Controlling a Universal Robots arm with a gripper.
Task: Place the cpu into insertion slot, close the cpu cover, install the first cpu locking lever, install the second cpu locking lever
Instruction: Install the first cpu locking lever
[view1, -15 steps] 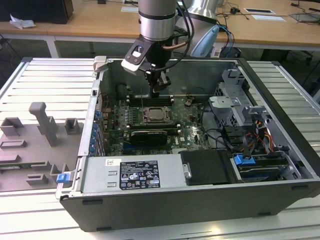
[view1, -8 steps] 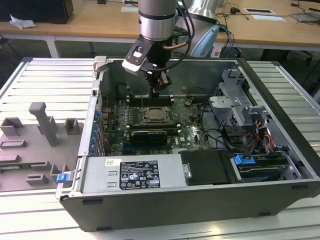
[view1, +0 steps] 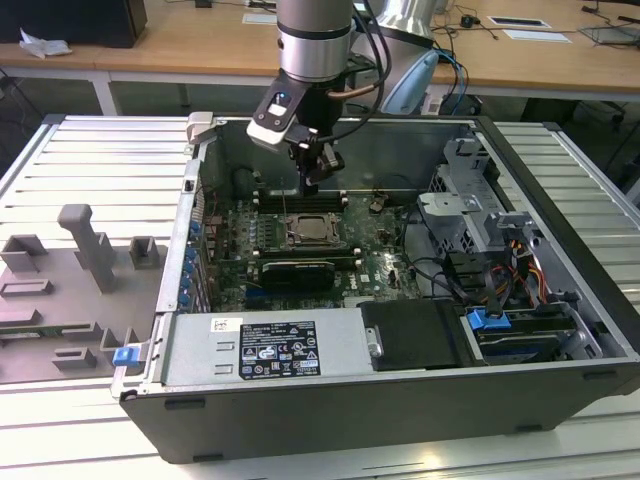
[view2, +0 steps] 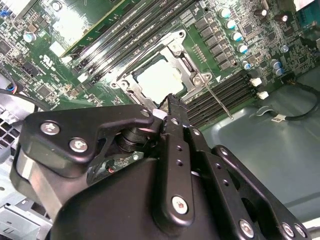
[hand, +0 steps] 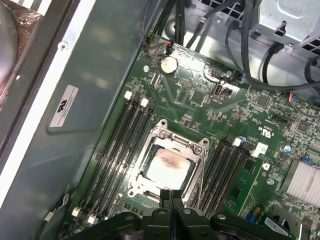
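- Starting at the exterior view's left, a grey moulded fixture (view1: 88, 250) lies on the ribbed metal counter (view1: 90, 160), just beside the open computer case (view1: 330, 420).
- Inside the case, near the middle of the green motherboard (view1: 385, 255), the end effector (view1: 312, 180) hangs from the arm. Its fingers are pressed together with only a seam between them, and they grip nothing.
- The cpu (view1: 313, 232) sits in the insertion slot (view1: 294, 239), directly below the fingertips and slightly nearer the exterior camera.
- In both wrist views the fingertips (hand: 170, 196) reach the edge of the socket, with the pale chip (view2: 159, 79) just beyond them.
- The cpu cover (hand: 176, 138) lies flat, framing the chip, so I judge the first two steps done.
- A thin lever rod (view2: 220, 103) runs from one socket corner out across the memory slots (view2: 227, 95), roughly at right angles to them. It looks unlatched to me.
- Farther right stands the drive cage (view1: 470, 190) with its cables (view1: 500, 265), well apart from the work.
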